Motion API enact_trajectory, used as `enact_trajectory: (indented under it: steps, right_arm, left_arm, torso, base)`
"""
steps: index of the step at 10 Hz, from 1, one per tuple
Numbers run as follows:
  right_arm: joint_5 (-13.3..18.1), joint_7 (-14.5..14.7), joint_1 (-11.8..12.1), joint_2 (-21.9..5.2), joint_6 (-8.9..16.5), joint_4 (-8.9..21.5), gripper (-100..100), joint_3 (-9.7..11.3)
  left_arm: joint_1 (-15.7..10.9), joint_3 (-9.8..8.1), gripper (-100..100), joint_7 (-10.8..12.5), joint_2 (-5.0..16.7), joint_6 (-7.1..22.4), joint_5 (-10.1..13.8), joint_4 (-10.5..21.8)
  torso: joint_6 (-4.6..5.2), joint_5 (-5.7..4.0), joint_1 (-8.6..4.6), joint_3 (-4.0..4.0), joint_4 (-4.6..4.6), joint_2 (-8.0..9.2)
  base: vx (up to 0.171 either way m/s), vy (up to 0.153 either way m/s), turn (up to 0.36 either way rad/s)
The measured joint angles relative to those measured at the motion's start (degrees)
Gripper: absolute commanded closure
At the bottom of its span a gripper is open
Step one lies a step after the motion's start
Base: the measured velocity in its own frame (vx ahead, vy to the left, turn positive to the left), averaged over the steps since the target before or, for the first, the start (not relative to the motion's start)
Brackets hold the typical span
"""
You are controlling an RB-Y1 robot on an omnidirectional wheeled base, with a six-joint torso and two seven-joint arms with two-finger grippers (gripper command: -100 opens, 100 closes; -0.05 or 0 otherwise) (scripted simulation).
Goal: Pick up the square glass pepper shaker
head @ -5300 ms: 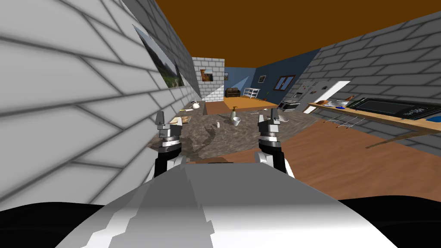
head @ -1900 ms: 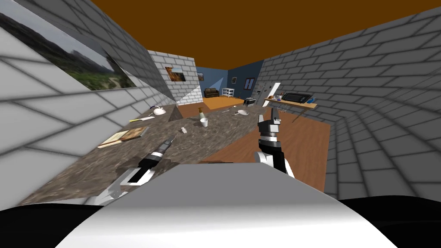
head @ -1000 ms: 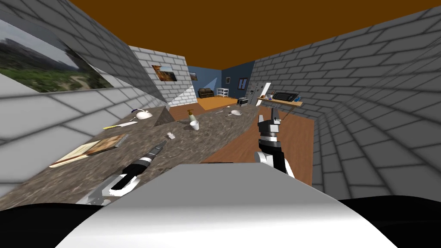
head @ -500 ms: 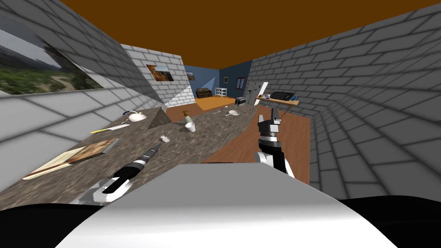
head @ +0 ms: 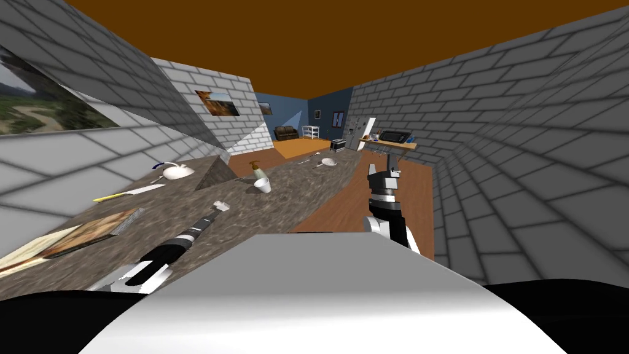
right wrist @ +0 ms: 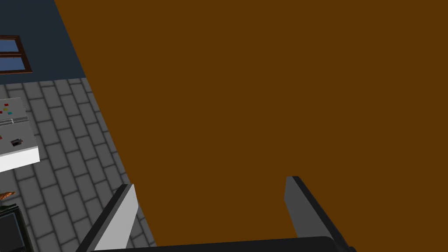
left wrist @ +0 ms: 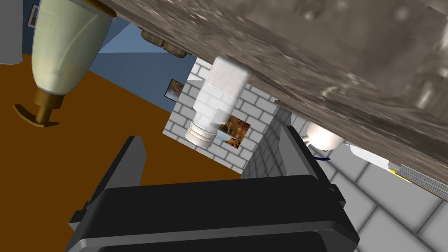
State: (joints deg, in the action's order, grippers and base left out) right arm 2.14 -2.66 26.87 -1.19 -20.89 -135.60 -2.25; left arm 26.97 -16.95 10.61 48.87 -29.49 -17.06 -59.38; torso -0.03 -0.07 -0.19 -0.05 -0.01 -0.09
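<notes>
Head view, counter [head: 289,196]: a long slab running from the near left to the far middle, with a mottled brown-grey stone pattern. Plank floor borders its right edge.
Open book: a flat rectangle at the near left of the counter, with cream and brown pages and a grey edge.
Wedge block [head: 212,174]: a pyramid shape in the same mottled pattern, far of the book.
Kettle [head: 175,172]: white and rounded, with a thin dark handle arching over it, left of the wedge block.
Right pincer [head: 391,161]: raised upright over the floor, right of the counter. Its wrist view shows the blades [right wrist: 127,205] wide apart with nothing between them.
Left pincer [head: 214,213]: low over the counter on an outstretched arm, pointing far and slightly right. Its wrist view shows the flat grey blades [left wrist: 131,162] spread wide and gripping nothing.
Pump bottle [head: 256,169]: a pale cream-green tapering body with a brown pump top, standing far of the shaker.
Cup [head: 263,185]: plain white and open-topped, just near of the pump bottle. I cannot tell what is inside.
Pan [head: 328,163]: small, round and pale, with a thin handle, far along the counter.
Knife [head: 126,194]: a yellow handle and a pale blade, lying flat between the kettle and the book.
Pepper shaker [head: 220,206]: standing on the counter just beyond the left pincer tip, near and left of the cup. In the left wrist view [left wrist: 218,98] it has a square frosted whitish body with rounded corners, a see-through neck and a round ribbed white cap. The cap is level with the blade tips and lies between their lines, touching neither.
</notes>
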Motion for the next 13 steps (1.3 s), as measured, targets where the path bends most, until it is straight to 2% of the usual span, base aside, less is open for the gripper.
enact_trajectory:
  steps: [2,3,5,6,8,9,10,11,13]
  right_arm:
    - [0.00,0.00,0.00,0.00,0.00,0.00,0,0.00]
    - [0.00,0.00,0.01,0.00,0.00,0.00,0,0.00]
    - [0.00,0.00,0.01,0.00,0.00,0.00,0,0.00]
    - [0.00,0.00,0.00,0.00,0.00,0.00,0,0.00]
    - [0.00,0.00,0.01,0.00,0.00,-0.01,0,-0.01]
    - [0.00,0.00,0.00,0.00,0.00,0.00,0,-0.01]
    - [0.00,0.00,0.00,0.00,0.00,0.00,0,0.00]
    - [0.00,0.00,0.01,0.00,0.00,0.00,0,0.00]
    - [0.00,0.00,0.01,0.00,0.00,0.00,0,-0.01]
  left_arm:
    - [-0.80,0.09,-100,-0.18,1.25,0.19,-0.13,4.13]
    - [0.40,-0.41,-100,0.01,2.25,1.04,0.02,5.13]
    - [0.22,-0.49,-100,-0.04,3.29,2.00,-0.01,7.82]
    - [-0.79,-0.44,-100,-0.54,3.91,1.75,-0.13,11.24]
    - [1.35,-1.12,-100,-0.28,4.94,3.61,0.23,11.55]
    - [0.70,-0.92,-100,-0.36,5.00,3.74,0.13,12.46]
    - [-0.31,-0.73,-100,-0.71,5.39,3.30,0.02,15.12]
    - [1.05,-1.16,-100,-0.63,6.15,4.02,0.34,15.83]
    - [0.61,-1.16,-100,-0.98,6.72,4.68,0.37,18.60]
  torso:
    - [-0.01,0.00,0.00,-0.02,-0.01,-0.03]
    - [-0.01,-0.02,-0.04,-0.08,-0.03,-0.15]
    - [-0.02,-0.02,-0.11,-0.07,-0.03,-0.10]
    - [0.00,-0.03,-0.11,-0.08,-0.03,-0.14]
    - [-0.04,-0.01,-0.02,-0.07,-0.03,-0.11]
    - [-0.04,0.02,0.10,0.02,0.00,0.06]
    - [-0.02,0.02,0.11,0.05,0.02,0.10]
    - [-0.03,0.00,0.04,-0.03,-0.01,-0.05]
    - [-0.03,0.00,0.02,-0.04,-0.02,-0.05]
  base:
    - [0.093,-0.061,-0.143]
    - [0.100,-0.058,-0.056]
    - [0.092,-0.082,-0.115]
    - [0.120,-0.072,-0.140]
    - [0.063,-0.027,-0.004]
    - [0.035,-0.019,-0.072]
    - [0.101,-0.040,-0.139]
    - [0.099,-0.035,-0.070]
    - [0.055,-0.029,-0.033]
